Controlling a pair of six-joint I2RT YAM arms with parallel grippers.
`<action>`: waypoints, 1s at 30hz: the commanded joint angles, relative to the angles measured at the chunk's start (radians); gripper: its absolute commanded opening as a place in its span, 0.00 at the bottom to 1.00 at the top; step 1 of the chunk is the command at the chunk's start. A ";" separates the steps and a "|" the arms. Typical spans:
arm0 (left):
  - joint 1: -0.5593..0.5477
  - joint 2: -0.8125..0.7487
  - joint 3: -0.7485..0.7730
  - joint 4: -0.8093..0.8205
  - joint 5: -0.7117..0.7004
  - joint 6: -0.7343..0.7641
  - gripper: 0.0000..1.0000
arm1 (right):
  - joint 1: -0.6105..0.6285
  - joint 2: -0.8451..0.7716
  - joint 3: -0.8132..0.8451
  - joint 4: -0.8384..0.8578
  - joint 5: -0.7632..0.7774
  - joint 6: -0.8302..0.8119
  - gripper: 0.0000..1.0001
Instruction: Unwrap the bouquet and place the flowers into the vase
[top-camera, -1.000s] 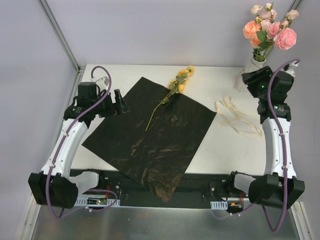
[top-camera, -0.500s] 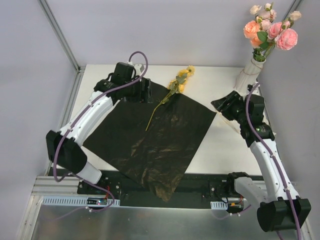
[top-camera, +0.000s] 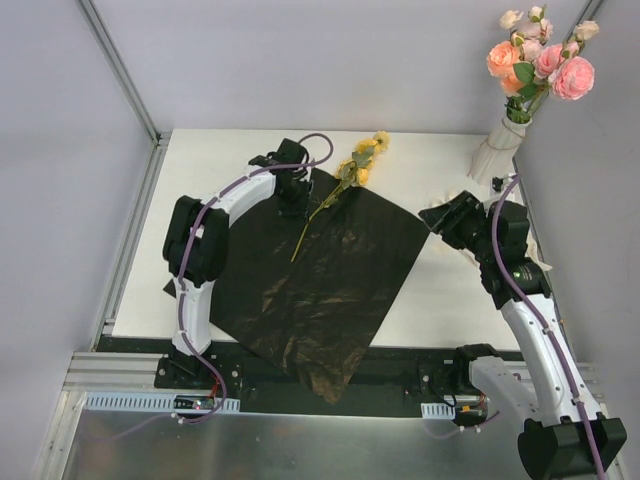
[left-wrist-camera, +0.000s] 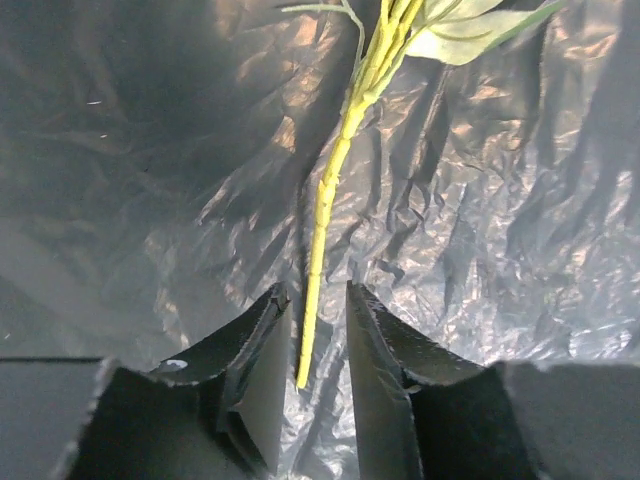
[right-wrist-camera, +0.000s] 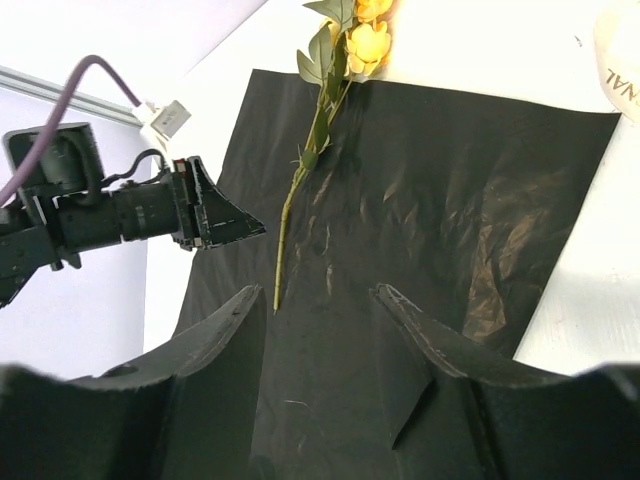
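place: likely lab rig | cues: metal frame, grey walls, white table

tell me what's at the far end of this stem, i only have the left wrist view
Observer: A yellow flower head, lying on the white table just past the black sheet.
Operator: where's the vase
Observer: The vase stands at the far right corner, with pink and peach flowers in it.
Operator: right arm in the way
Observer: No, the right gripper hovers by the sheet's right corner, open and empty.
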 joint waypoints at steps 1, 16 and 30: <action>-0.017 0.026 0.024 0.038 0.053 0.012 0.30 | 0.005 -0.032 -0.001 -0.004 0.031 -0.042 0.52; -0.043 0.082 -0.071 0.138 0.012 -0.009 0.37 | 0.005 -0.038 -0.037 0.042 0.096 -0.078 0.49; -0.086 0.002 -0.097 0.162 -0.071 -0.025 0.00 | 0.006 -0.092 -0.044 0.034 0.056 -0.015 0.49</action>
